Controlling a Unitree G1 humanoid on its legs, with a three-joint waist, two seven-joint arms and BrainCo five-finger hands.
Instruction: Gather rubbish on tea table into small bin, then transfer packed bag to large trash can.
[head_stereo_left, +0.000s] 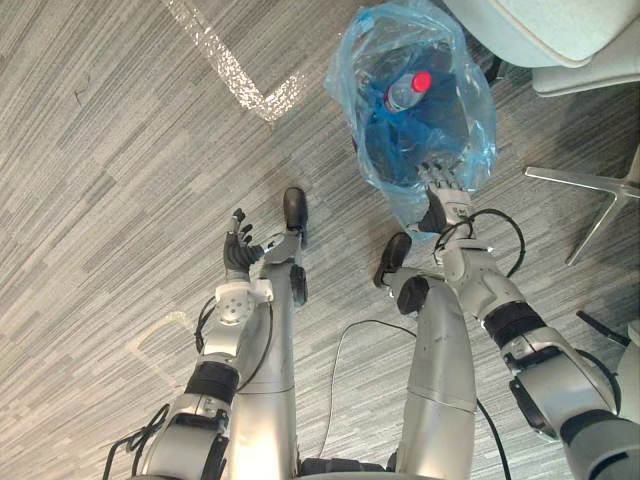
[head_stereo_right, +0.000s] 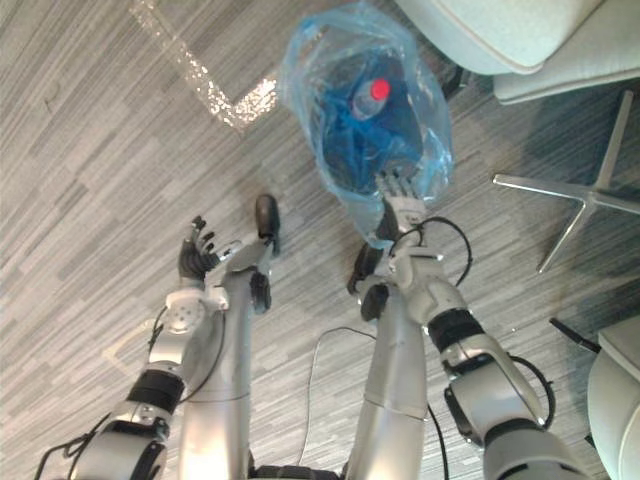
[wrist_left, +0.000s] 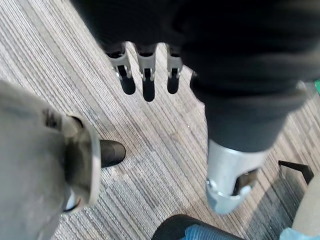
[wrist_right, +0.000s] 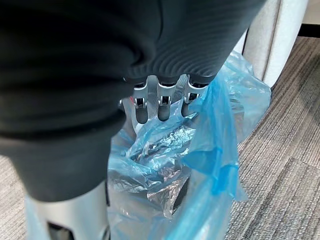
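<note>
Translucent blue plastic rubbish bag (head_stereo_left: 475, 120) sits on the grey striped carpet floor (head_stereo_left: 120, 150), far and right, mouth gaping, with a clear bottle with a red cap (head_stereo_left: 410, 90) inside. I judge it light, limp and slippery. The film could tear, so I'd bunch the rim. My right hand (head_stereo_left: 441, 192) is at its near rim, fingers fairly straight against the film, thumb apart, gripping nothing. Left hand (head_stereo_left: 238, 252) hangs near-left, relaxed, empty.

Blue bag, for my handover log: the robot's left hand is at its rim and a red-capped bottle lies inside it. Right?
Wrong hand: the right hand is at the rim of the blue bag, as the left eye view shows. The red-capped bottle does lie inside it.
</note>
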